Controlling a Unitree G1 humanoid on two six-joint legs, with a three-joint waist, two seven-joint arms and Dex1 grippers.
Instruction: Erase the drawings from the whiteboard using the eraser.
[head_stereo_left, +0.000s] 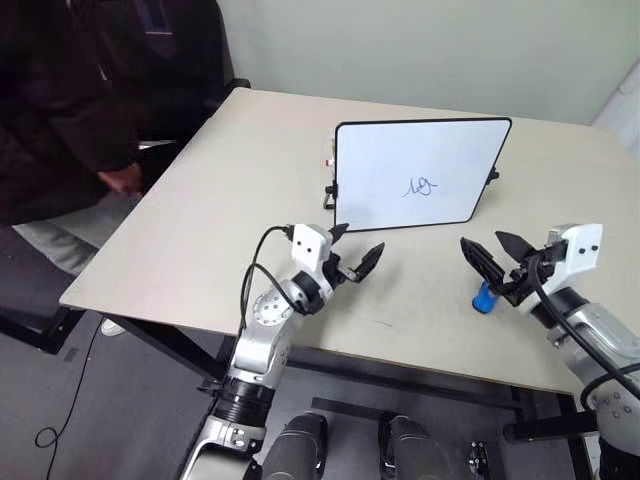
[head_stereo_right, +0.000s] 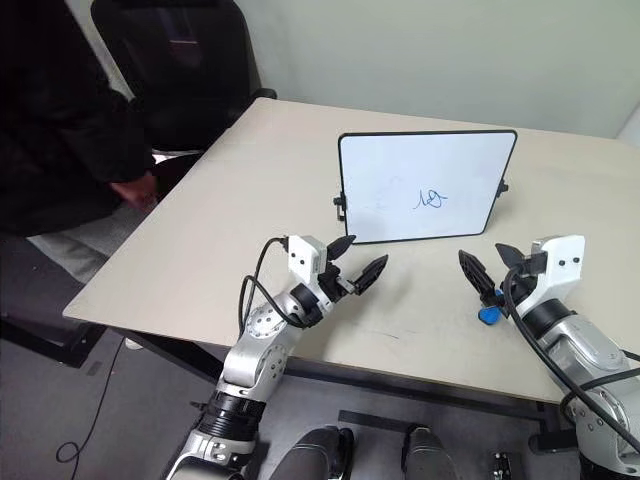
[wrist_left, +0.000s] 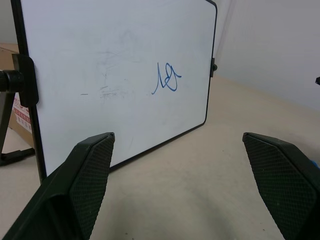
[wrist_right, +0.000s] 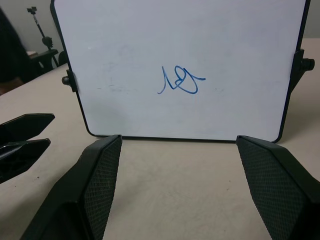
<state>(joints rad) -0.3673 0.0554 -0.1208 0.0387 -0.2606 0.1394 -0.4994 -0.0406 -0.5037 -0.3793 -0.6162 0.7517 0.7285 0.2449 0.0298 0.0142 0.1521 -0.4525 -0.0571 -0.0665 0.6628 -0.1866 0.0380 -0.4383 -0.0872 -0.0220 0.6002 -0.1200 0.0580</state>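
Observation:
The whiteboard (head_stereo_left: 400, 150) stands tilted on its stand at the middle of the table, with the drawings (head_stereo_left: 422, 187), a small blue looping scribble, right of its centre. The eraser (head_stereo_left: 484, 298), a small bright blue block, lies on the table near the front right. My right gripper (head_stereo_left: 497, 252) hovers just above and beyond it, open, with nothing between its fingers, facing the board (wrist_right: 175, 40) and the scribble (wrist_right: 180, 82). My left gripper (head_stereo_left: 357, 247) is open and empty in front of the board's lower left corner.
A person in dark clothes (head_stereo_left: 60, 110) stands at the table's left side, in front of a black chair (head_stereo_right: 180, 70). The table's front edge (head_stereo_left: 200, 325) runs just below my arms. A small box (wrist_left: 17, 117) sits behind the board's left edge.

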